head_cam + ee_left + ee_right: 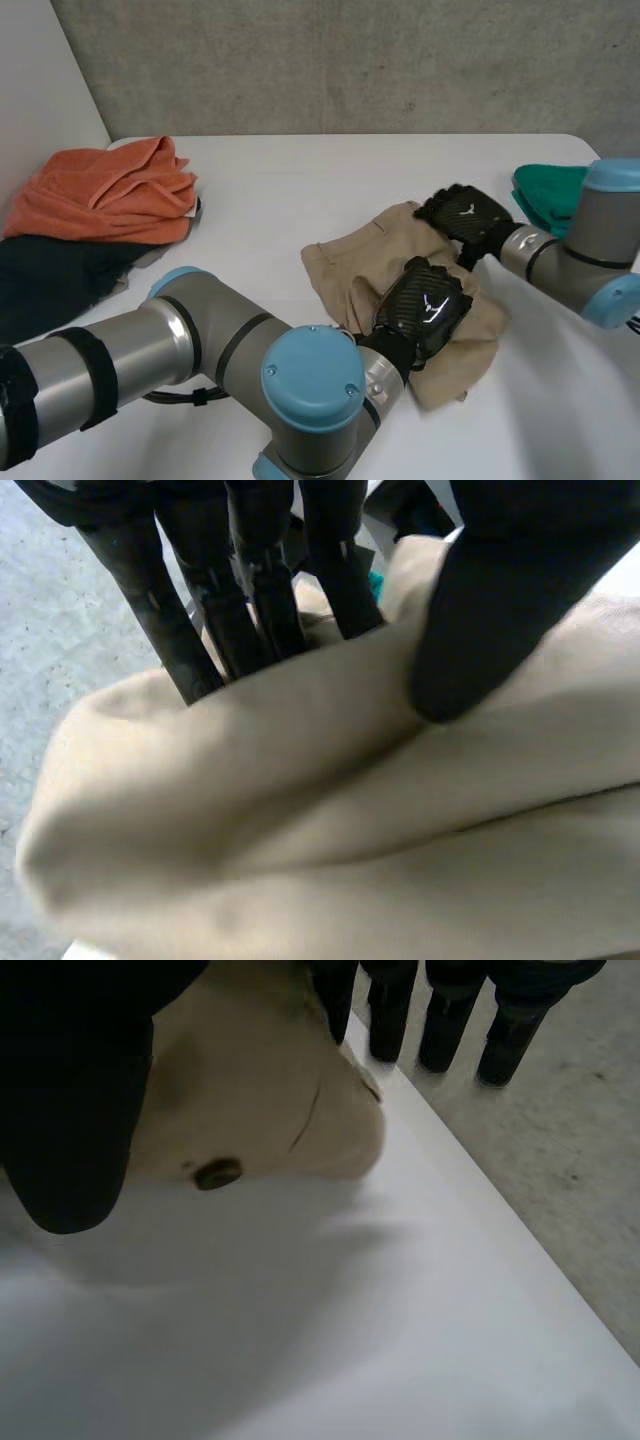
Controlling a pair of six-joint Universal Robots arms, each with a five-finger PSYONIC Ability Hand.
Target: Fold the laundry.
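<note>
Beige garment (345, 270) lies crumpled on the white table (300, 190), right of centre and nearer my side than the far edge. Left hand (425, 305) is on its middle, knuckles up. From the left wrist camera I see the fingers (250, 590) going down behind a thick rolled fold and the thumb (500, 610) pressed onto the near face of that fold, so the cloth is pinched between them. Right hand (465, 215) is at the garment's far right corner. From its wrist camera, a flap carrying a dark button (218, 1173) runs up between the thumb (70, 1110) and the nearest finger but is not nipped there. The other fingers (440, 1020) point straight out past the cloth, over bare table near its edge. The flap's tip hangs just above the tabletop. The two hands are near each other, left one closer to me, with cloth bunched between them. Orange towel (105, 190) is heaped at the far left, lying partly on a dark cloth (50, 280) that spreads toward me. Green cloth (545, 195) sits at the right edge, just behind the right arm, a short way from the beige piece.
</note>
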